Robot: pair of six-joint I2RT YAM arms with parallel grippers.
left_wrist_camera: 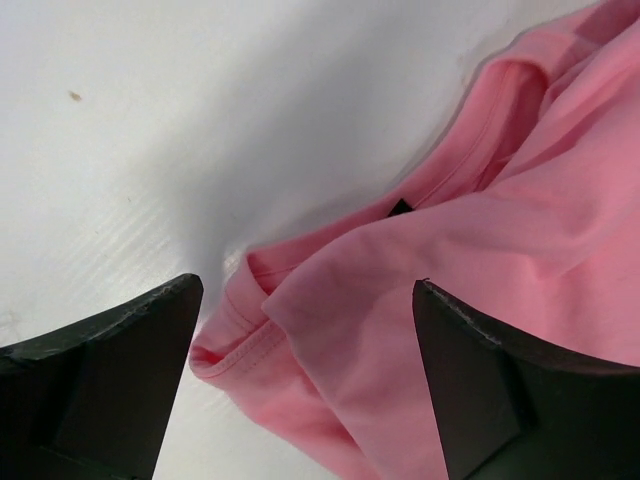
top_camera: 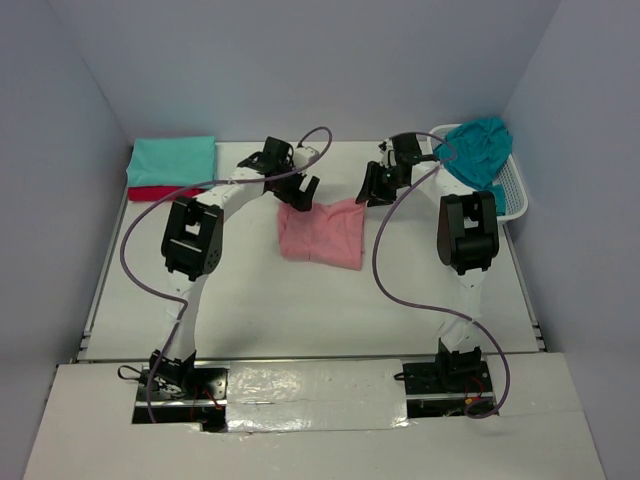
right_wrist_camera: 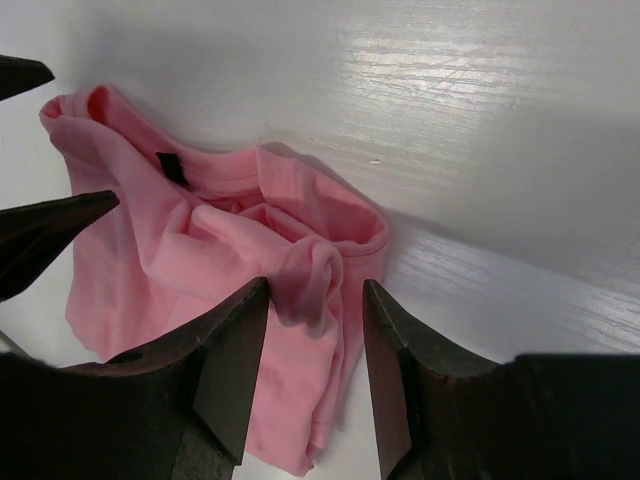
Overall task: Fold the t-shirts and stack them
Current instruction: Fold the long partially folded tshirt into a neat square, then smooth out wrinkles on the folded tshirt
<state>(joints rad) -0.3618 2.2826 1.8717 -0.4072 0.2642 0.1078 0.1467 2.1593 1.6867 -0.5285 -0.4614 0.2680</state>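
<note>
hovering over the far edge of the pink shirt point(top_camera: 320, 232), mid counter point(top_camera: 300, 310): left gripper point(left_wrist_camera: 305, 300) spread wide, right gripper point(right_wrist_camera: 315, 300) spread narrower round a bunched fold, not clamped. risk: right may catch one layer only, so the fold skews. mint shirt point(top_camera: 172, 160) lies on red shirt point(top_camera: 150, 192) far left; red mostly hidden.

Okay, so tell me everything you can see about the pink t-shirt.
The pink t-shirt is plain salmon-pink soft cloth. It lies partly folded in a rough rectangle, rumpled along its far edge, in the middle of the white table. A small black tag sits inside its collar. The open left claw straddles its far left corner. The open right claw has a raised fold between its fingers at the far right corner. Whether either touches the cloth is unclear.
</note>
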